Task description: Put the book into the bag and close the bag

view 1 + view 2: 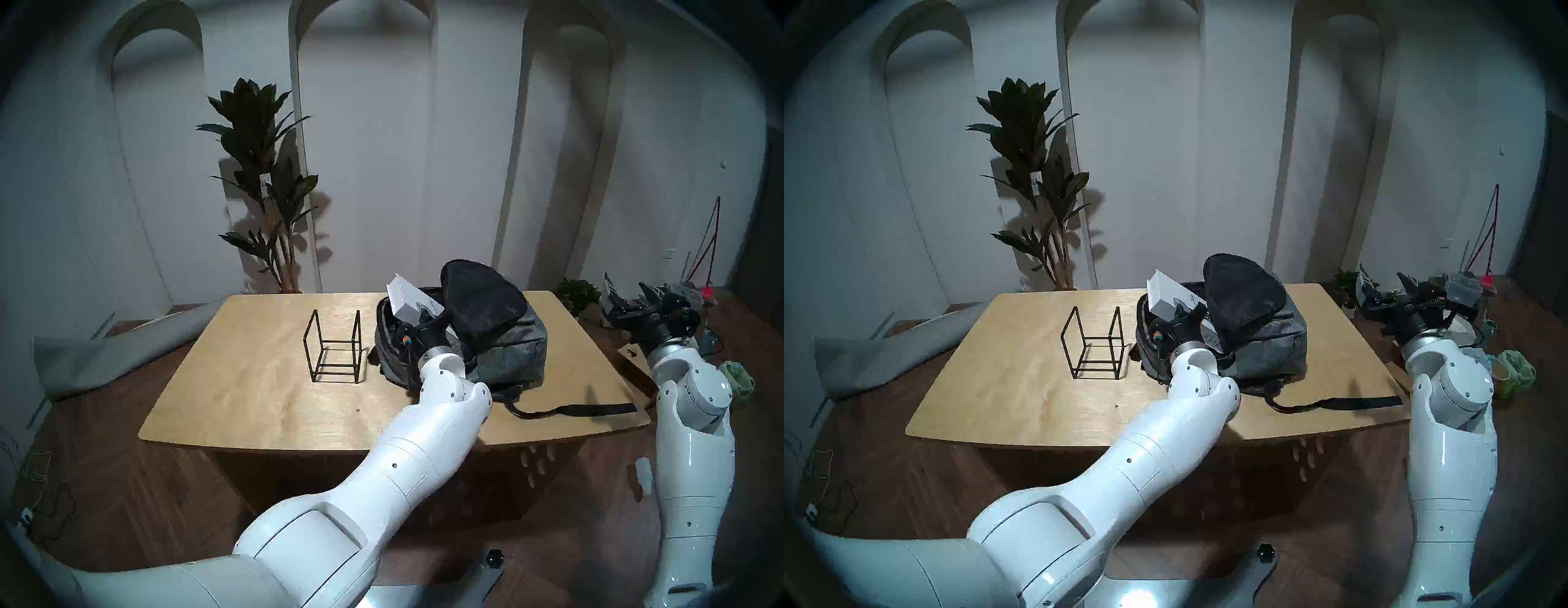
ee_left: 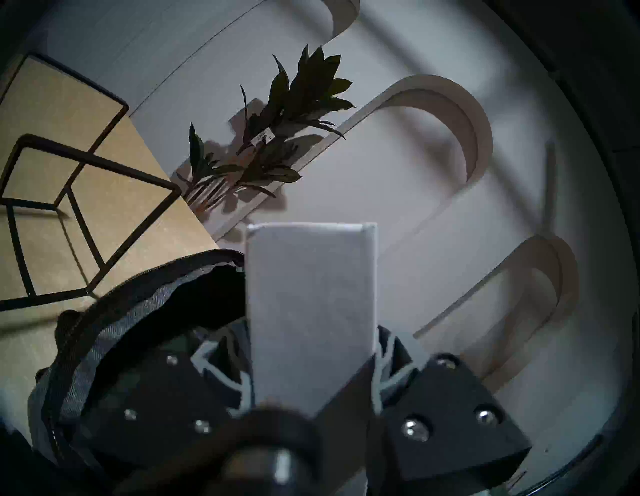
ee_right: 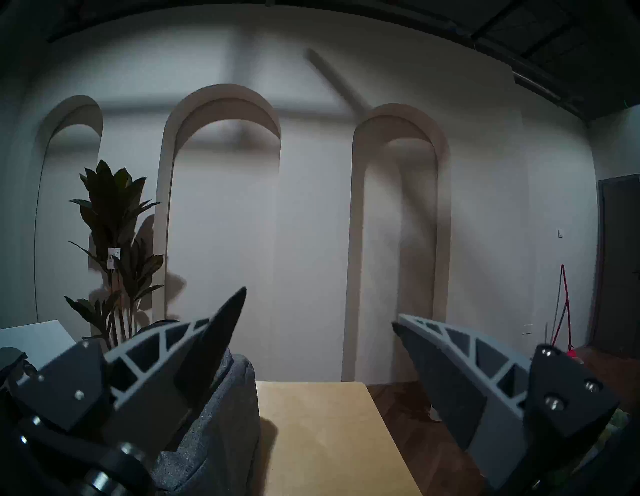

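**Book half into the open backpack, left gripper clamped on it**

The bag (image 1: pixel 505 352), a grey backpack, lay on the wooden table (image 1: pixel 263 390) with its black-lined flap (image 1: pixel 479 297) thrown back and its mouth gaping toward the wire stand (image 1: pixel 335 348). The book (image 1: pixel 409 303) stood tilted in that mouth, its upper corner well clear of the rim and its lower part sunk in the dark interior. The left gripper (image 1: pixel 428 318) was closed on the book's near end, reaching level over the bag's front edge.

How deep the book sat could not be told: the arm and the flap covered its lower half in both head views, and the cover drawing showed only as a sliver. The bag's inside read as plain black.

The left wrist view gave what the head views lacked: the book's pale edge (image 2: pixel 310 311) squeezed between both fingers (image 2: pixel 221 374), and the zippered rim (image 2: pixel 138 294) curving beside it. The right wrist view showed the right gripper (image 3: pixel 318 311) with its jaws spread wide and nothing between them, held beyond the bag's grey side (image 3: pixel 221 415) near the table's right edge. A loose black strap (image 1: pixel 585 409) trailed across the tabletop.
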